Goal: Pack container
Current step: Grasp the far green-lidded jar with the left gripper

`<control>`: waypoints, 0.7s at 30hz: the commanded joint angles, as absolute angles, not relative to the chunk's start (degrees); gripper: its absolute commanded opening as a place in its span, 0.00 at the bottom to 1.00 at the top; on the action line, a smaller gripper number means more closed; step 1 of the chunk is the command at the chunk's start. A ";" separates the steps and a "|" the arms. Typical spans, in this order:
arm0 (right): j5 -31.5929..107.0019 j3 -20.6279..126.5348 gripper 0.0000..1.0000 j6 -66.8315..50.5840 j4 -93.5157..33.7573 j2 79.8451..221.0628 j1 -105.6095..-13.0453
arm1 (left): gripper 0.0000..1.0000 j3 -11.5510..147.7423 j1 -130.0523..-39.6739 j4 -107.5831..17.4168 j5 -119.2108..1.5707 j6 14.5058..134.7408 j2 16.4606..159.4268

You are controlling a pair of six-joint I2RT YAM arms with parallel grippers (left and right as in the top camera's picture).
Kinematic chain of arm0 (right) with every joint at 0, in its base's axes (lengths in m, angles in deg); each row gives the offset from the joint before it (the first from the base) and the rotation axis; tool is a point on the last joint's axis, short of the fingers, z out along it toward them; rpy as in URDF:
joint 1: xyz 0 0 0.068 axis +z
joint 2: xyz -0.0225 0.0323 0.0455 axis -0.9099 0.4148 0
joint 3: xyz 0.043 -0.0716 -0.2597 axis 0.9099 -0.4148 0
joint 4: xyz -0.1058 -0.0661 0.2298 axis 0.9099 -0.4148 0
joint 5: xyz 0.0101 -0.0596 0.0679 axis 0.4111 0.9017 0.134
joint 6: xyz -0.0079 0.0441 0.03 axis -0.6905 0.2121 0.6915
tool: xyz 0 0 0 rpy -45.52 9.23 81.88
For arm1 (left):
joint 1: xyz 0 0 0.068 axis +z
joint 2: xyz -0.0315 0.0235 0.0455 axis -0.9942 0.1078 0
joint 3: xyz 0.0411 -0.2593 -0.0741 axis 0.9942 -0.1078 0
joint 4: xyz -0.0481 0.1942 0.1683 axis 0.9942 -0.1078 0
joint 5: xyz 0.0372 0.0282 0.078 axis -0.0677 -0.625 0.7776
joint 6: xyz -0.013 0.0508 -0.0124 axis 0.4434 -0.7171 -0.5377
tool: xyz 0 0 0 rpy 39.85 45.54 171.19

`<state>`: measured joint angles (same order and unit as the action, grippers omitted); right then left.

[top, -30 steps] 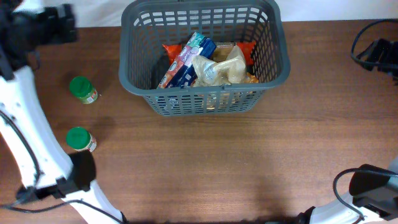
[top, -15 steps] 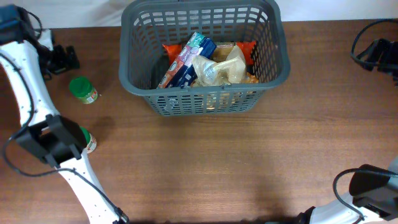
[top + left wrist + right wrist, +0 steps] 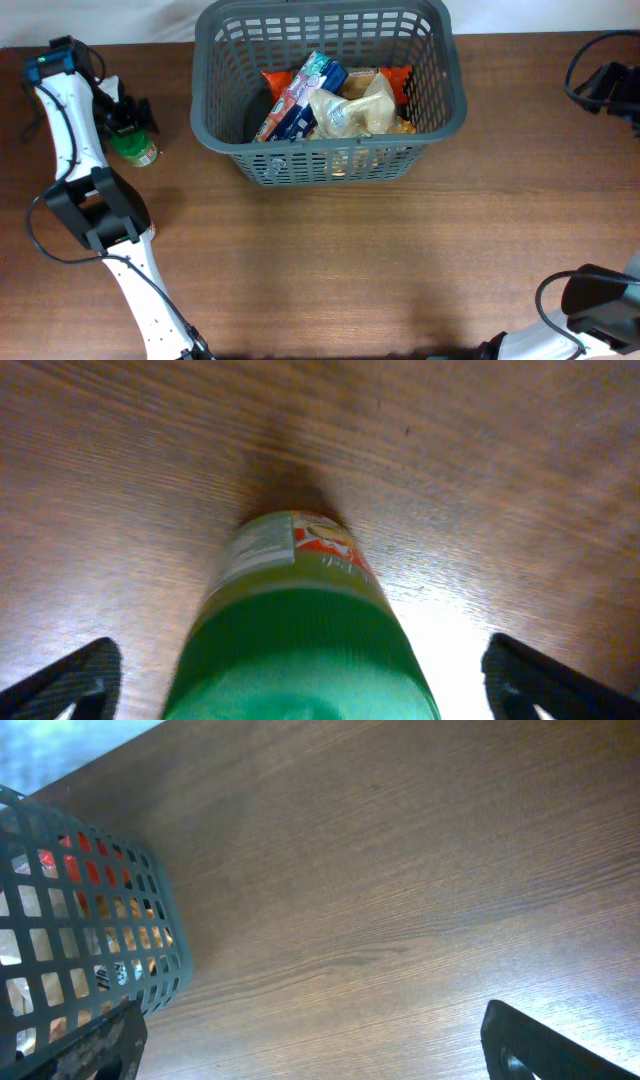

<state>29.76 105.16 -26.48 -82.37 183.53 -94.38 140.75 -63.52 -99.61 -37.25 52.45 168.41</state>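
Your left gripper [image 3: 300, 685] is spread wide, with 1 green-lidded jar [image 3: 300, 610] between its fingers and clear of them. Your right gripper [image 3: 315, 1055] also gapes, over bare table [image 3: 400, 870]. Farther back, the basket [image 3: 325, 165] sits far-middle, holding packets [image 3: 340, 105].

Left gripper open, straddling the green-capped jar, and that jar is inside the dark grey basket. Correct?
Not quite. The green-capped jar sits on the brown wooden table, to the left of the dark grey plastic lattice basket, not inside it; the overhead view shows this. The rest holds: the left gripper is open and straddling the jar.
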 commanded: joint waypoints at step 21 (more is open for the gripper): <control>29.26 104.85 0.99 -26.00 -82.19 183.03 -94.40 | 0.64 140.81 -63.69 -101.64 -35.06 51.64 172.74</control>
